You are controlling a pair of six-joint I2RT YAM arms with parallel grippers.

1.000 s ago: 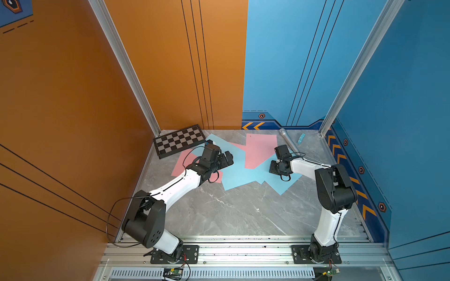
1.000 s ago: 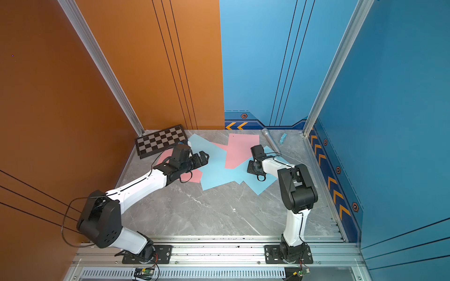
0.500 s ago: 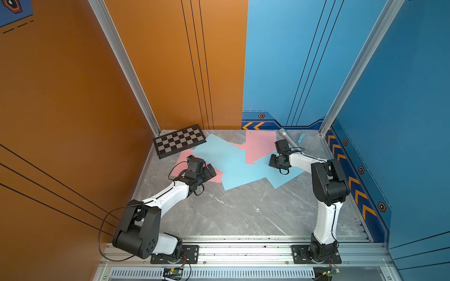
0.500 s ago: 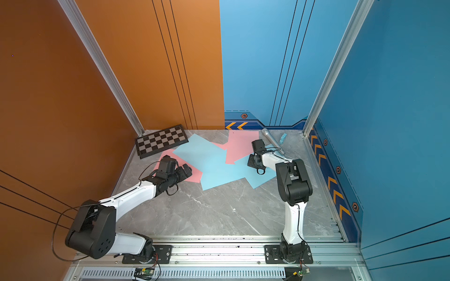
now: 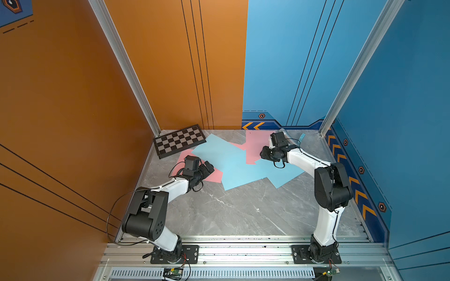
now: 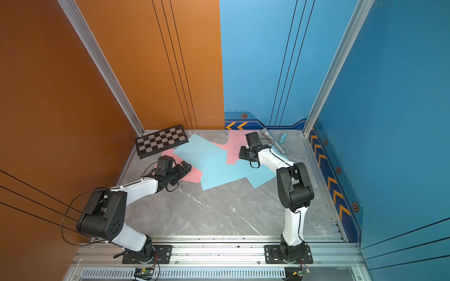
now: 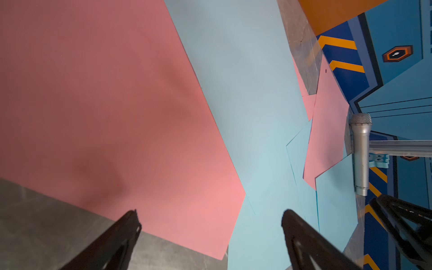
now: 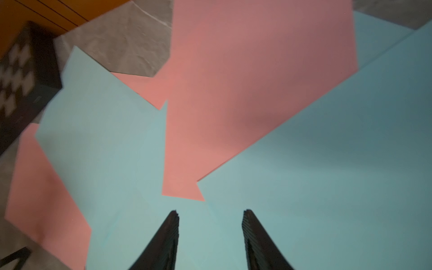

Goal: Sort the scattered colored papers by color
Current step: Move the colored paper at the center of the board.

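Observation:
Several pink and light-blue colored papers lie overlapping at the back of the table. A pink sheet (image 5: pixel 215 176) (image 7: pixel 117 105) lies left, a large blue sheet (image 5: pixel 219 152) partly over it. Another pink sheet (image 5: pixel 253 146) (image 8: pixel 233 93) lies at the back, with blue sheets (image 5: pixel 243 176) (image 8: pixel 327 187) in front of it. My left gripper (image 5: pixel 210 167) (image 7: pixel 210 212) is open just above the left pink sheet's corner, holding nothing. My right gripper (image 5: pixel 264 154) (image 8: pixel 210 211) is open over a blue sheet, close to the back pink sheet's corner, nothing between its fingers.
A black-and-grey checkered board (image 5: pixel 180 142) lies at the back left, touching the papers. A silver microphone (image 6: pixel 272 142) and a small light-blue block (image 5: pixel 302 138) lie at the back right behind my right arm. Walls enclose the table on three sides.
My left arm has drawn back toward the front left, off the blue sheet to the pink one. My right gripper has gone from shut to open and shifted slightly toward the back.

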